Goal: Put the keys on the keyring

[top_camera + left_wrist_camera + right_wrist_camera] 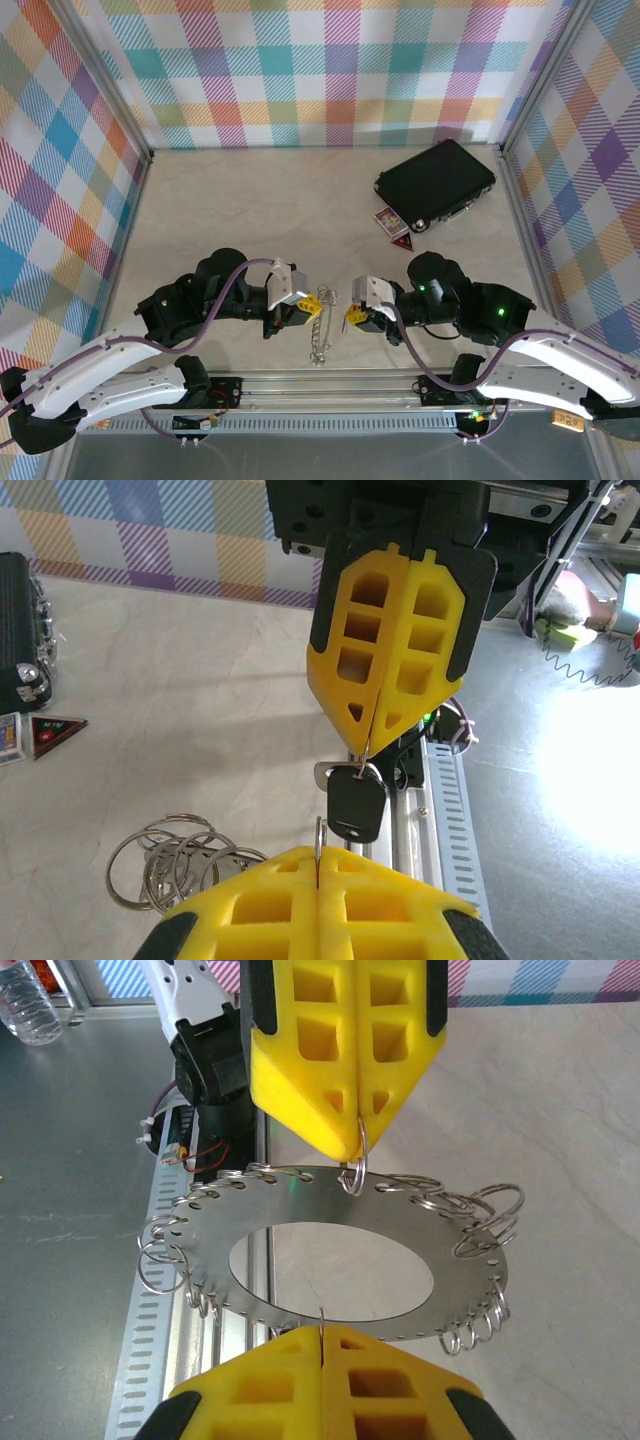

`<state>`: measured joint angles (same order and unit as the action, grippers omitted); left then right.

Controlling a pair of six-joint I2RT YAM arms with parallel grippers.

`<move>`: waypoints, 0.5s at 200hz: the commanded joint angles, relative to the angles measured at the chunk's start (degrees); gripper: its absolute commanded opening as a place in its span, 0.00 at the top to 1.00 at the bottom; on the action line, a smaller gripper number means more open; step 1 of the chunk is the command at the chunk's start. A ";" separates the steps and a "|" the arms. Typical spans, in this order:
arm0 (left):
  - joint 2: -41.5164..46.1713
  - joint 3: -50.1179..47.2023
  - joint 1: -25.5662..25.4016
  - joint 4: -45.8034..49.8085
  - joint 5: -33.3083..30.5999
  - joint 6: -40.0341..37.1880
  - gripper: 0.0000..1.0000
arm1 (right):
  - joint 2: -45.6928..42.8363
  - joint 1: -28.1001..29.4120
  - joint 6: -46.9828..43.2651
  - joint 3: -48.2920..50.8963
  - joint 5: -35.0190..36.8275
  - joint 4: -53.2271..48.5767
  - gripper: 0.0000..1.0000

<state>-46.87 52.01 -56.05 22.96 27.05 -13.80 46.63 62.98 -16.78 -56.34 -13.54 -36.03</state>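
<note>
Left gripper (pixel 318 868) pinches the flat silver keyring disc (pixel 330 1200) by one small rim ring (pixel 355 1168), dangling near-centre; right gripper (pixel 368 735) pinches the tiny black-headed silver key (pixel 355 807) by its wire loop (pixel 345 770), just right of it. Light and slippery, I reckon; I'd hold the stiff head.

Beige table (pixel 250 210): black case (pixel 436 184), cards (pixel 392 225)

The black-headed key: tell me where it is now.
In the left wrist view the key hangs just under the right gripper, above the left gripper, with the keyring lower left in frame.
</note>
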 commanded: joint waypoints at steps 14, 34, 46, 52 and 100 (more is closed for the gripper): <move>2.05 0.56 0.42 -3.47 2.78 -0.14 1.00 | 0.41 -0.39 0.31 -2.18 -4.04 2.02 1.00; 1.97 -0.18 0.43 -4.99 4.08 0.58 1.00 | 0.27 -0.45 1.13 -2.44 -5.15 2.64 1.00; 1.98 -0.32 0.34 -5.40 4.49 0.54 1.00 | 0.54 -0.56 1.30 -2.85 -5.18 2.34 1.00; 2.07 -0.47 0.38 -5.60 4.67 0.60 1.00 | 0.71 -0.58 1.31 -3.14 -5.18 2.08 1.00; 2.19 -0.74 0.35 -6.52 6.03 0.78 1.00 | 2.35 -0.83 1.66 -4.28 -5.57 2.08 1.00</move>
<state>-45.63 51.77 -56.05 20.40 30.63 -13.30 48.25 62.59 -15.68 -58.70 -17.19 -35.33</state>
